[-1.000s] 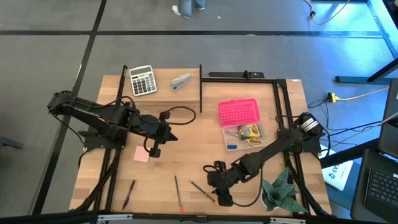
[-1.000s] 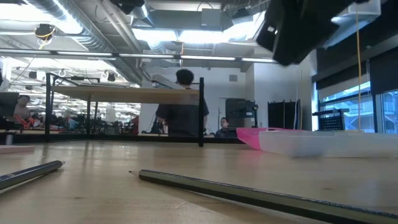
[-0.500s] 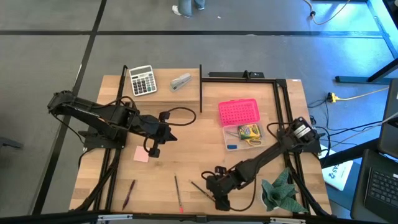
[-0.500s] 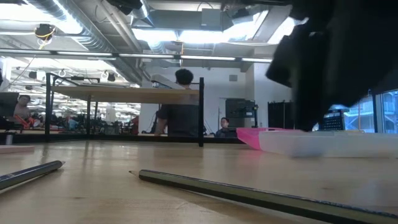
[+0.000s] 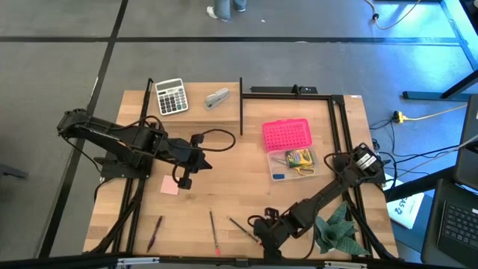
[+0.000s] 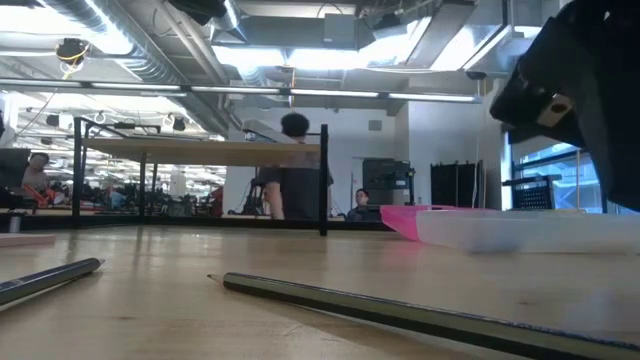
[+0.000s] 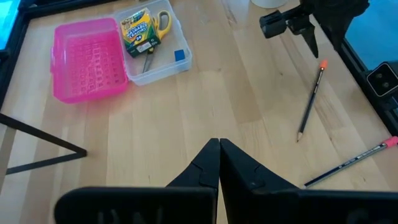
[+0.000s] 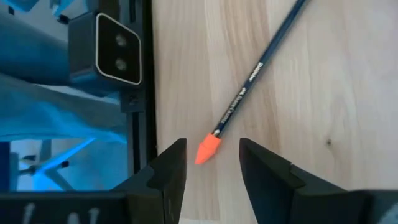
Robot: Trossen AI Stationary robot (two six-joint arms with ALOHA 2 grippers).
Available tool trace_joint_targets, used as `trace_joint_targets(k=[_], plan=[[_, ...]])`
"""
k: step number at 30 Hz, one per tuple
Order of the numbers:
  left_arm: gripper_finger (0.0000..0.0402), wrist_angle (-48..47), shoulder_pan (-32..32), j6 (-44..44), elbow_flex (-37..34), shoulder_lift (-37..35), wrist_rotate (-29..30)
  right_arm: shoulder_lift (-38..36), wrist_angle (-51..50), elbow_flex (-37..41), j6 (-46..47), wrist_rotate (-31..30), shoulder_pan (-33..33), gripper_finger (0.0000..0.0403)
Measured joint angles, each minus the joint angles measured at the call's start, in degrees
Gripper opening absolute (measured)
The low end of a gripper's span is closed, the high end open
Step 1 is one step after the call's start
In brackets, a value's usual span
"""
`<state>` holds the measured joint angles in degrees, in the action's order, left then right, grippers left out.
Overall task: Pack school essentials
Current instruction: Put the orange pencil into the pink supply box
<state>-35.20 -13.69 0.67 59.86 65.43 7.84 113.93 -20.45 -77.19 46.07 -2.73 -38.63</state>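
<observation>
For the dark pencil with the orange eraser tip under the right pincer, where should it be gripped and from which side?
Grip the dark pencil on its shaft just behind the orange eraser tip, coming from straight above. It lies flat on the table, and the open right pincer already straddles that end crosswise.

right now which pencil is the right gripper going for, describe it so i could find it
Start at the table's front edge, where three thin pencils lie. Go to the one nearest the right gripper, whose open fingers straddle its end. It is the dark blue pencil with an orange eraser tip; the middle pencil and the far left one lie clear of any gripper.
</observation>
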Motion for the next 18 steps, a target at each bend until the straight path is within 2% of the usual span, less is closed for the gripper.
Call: trace_joint_targets(k=[11, 18], plan=[[0.0, 0.02, 0.0, 2.91, 0.0, 0.0, 0.0, -0.02, -1.48, 0.0, -0.13, -0.69, -0.2, 0.0148], [0.0, 0.02, 0.0, 2.97, 0.0, 0.0, 0.0, 0.66, -0.91, 0.0, 4.51, -0.84, -1.06, 0.0148]])
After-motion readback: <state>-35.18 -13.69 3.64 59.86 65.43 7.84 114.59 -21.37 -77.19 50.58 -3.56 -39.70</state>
